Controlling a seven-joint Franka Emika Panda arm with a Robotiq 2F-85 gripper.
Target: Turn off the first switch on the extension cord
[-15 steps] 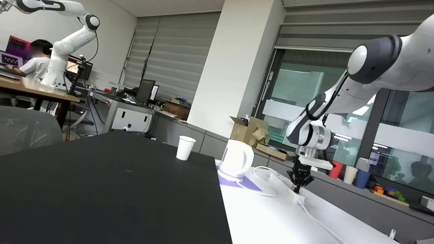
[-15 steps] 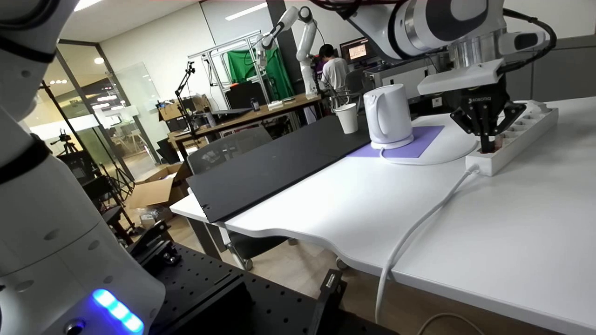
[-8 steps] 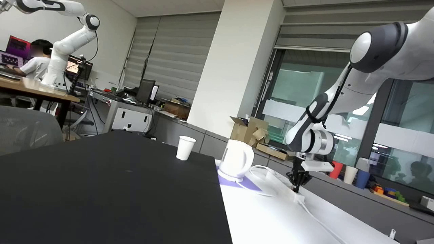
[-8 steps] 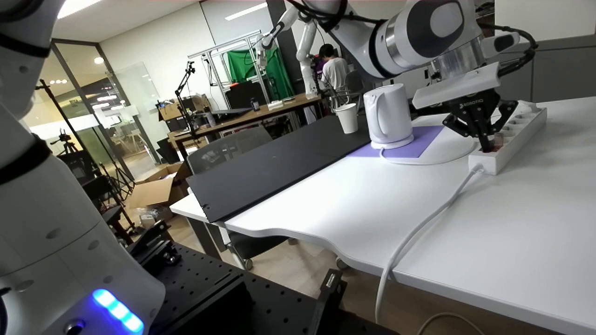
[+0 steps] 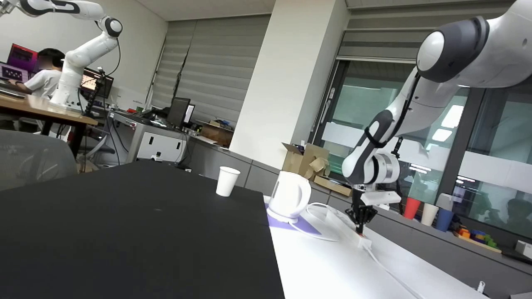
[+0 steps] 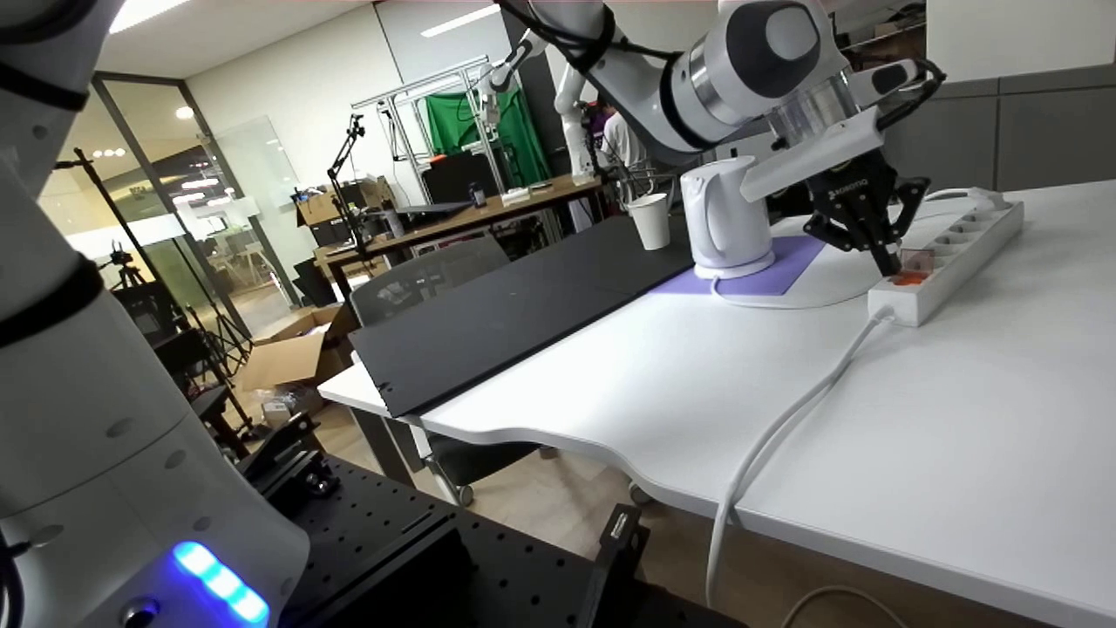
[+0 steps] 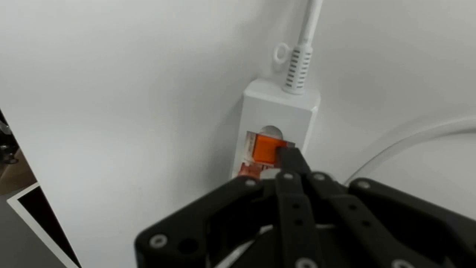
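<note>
In an exterior view, the strip lies on the right of the table, right of the kettle. The end effector, closed with nothing gripped, leans over the strip's near end, just left of the orange switch. In an exterior view, a cup stands left of the kettle; the end effector points down at the strip's near end, contact not determinable. In the wrist view, the fingertips hide one side of the switch; the cable enters that end; the switch's setting cannot be read. Assessment: reaching the switch appears done; the press is unconfirmed. Outstanding: a confirmed off setting, then withdrawal.
</note>
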